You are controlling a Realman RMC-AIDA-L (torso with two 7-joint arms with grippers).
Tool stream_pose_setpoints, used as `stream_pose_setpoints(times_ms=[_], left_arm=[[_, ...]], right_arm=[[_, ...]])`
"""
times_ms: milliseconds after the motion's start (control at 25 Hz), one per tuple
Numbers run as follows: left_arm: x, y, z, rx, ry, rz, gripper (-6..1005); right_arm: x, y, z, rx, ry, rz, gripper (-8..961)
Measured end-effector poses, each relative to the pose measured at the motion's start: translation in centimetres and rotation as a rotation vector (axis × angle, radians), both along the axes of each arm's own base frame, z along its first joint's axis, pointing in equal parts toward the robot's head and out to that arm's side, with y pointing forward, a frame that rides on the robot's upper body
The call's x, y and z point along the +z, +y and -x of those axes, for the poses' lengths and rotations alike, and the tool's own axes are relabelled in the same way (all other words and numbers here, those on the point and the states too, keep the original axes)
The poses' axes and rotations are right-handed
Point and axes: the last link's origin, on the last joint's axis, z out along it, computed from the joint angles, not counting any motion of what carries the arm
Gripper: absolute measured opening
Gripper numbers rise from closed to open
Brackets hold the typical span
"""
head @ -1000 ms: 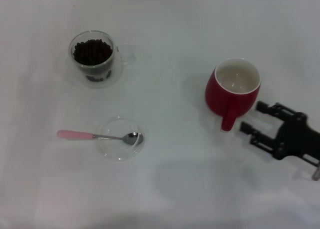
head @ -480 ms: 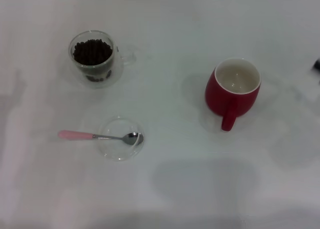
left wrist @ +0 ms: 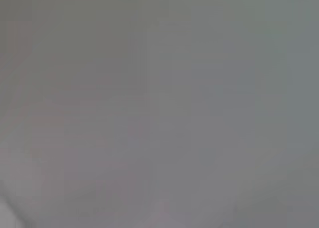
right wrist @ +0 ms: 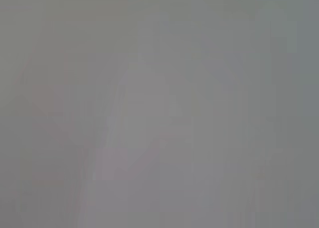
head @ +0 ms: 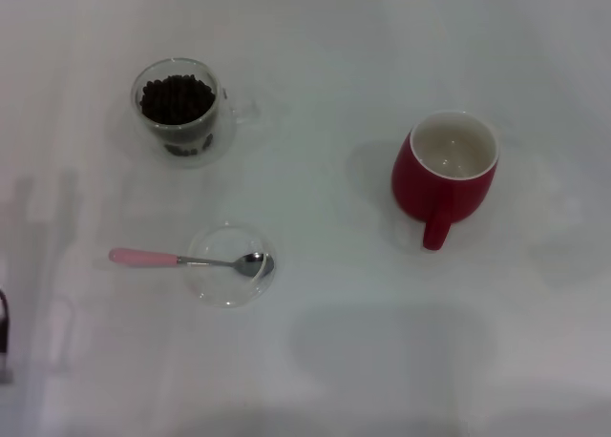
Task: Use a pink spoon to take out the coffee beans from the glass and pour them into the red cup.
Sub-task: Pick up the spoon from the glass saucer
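In the head view, the pink spoon (head: 145,258) lies flat at the front left, its metal bowl resting in a flat clear dish (head: 229,282). Behind it at the back left stands the glass (head: 179,139), filled with dark coffee beans (head: 178,98), handle pointing right. On the right is the red cup (head: 444,184), cream inside, with its handle facing the front. A dark sliver of my left gripper (head: 4,334) shows at the left edge, well left of the spoon. My right gripper is out of view. Both wrist views show only blank grey.
Everything stands on a plain white table (head: 325,342). The spoon and dish lie about midway between the glass and the front edge. A wide bare stretch separates the glass from the red cup.
My right gripper, beside the red cup's handle a second ago, has left the view to the right. A dark sliver of my left gripper has appeared at the left edge. The objects stayed put.
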Motion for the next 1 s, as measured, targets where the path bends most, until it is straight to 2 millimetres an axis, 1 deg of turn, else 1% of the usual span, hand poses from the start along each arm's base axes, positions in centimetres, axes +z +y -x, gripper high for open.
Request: stream_pose_setpoints(times_ms=[160,320,480,600,720,1000], left_arm=[[-1.3,-1.8,-0.3,0.031,-0.069,0.053,866],[-2.3,-3.3,-0.3,0.060,-0.120,0.109,865],[-2.9,-4.5,-0.2,0.067,-0.178,0.167,864],[-3.5,-5.0,0.2,0.076,-0.209,0.231,864],[-4.3,-5.3,0.7,0.097,-0.235,0.304,863],[-5.2,-5.3,1.1,0.118,-0.244,0.385,863]], right_arm=[[2.1,0.5,0.5,0.004,-0.006,-0.120,700],[2.8,1.5,0.8,-0.014,-0.008,-0.165,700],[2.1,2.3,1.4,-0.020,0.003,-0.175,700],[1.5,2.8,2.0,-0.020,0.004,-0.185,699],[1.0,3.3,2.4,-0.027,-0.002,-0.194,699],[0.5,3.9,2.6,-0.038,-0.005,-0.179,699]])
